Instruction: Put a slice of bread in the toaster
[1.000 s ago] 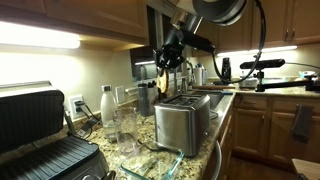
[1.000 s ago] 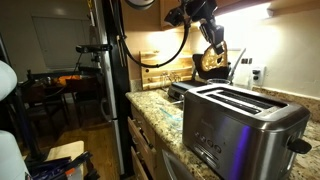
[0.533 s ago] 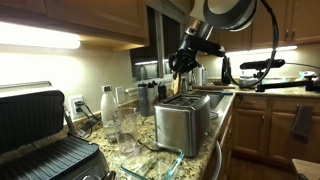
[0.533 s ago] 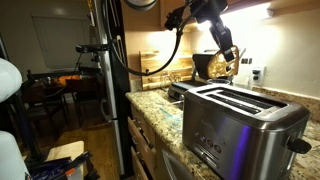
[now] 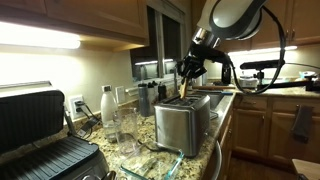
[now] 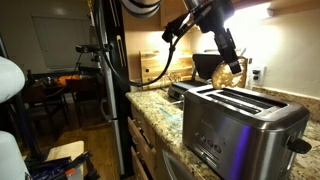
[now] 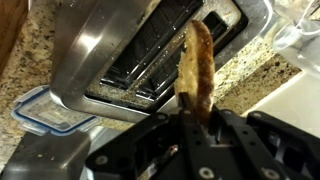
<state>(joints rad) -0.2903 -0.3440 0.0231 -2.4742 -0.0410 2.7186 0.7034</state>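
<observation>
Above the toaster, the gripper is hanging, its jaws pinching the bread by one edge and holding it upright over the top.

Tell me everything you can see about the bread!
The bread is a thin, flat slice, tan-yellow with a browner edge. It is seen edge-on, pinched at one end by the gripper. Its free end points down at a slot of the toaster; whether it has gone in yet is unclear.
</observation>
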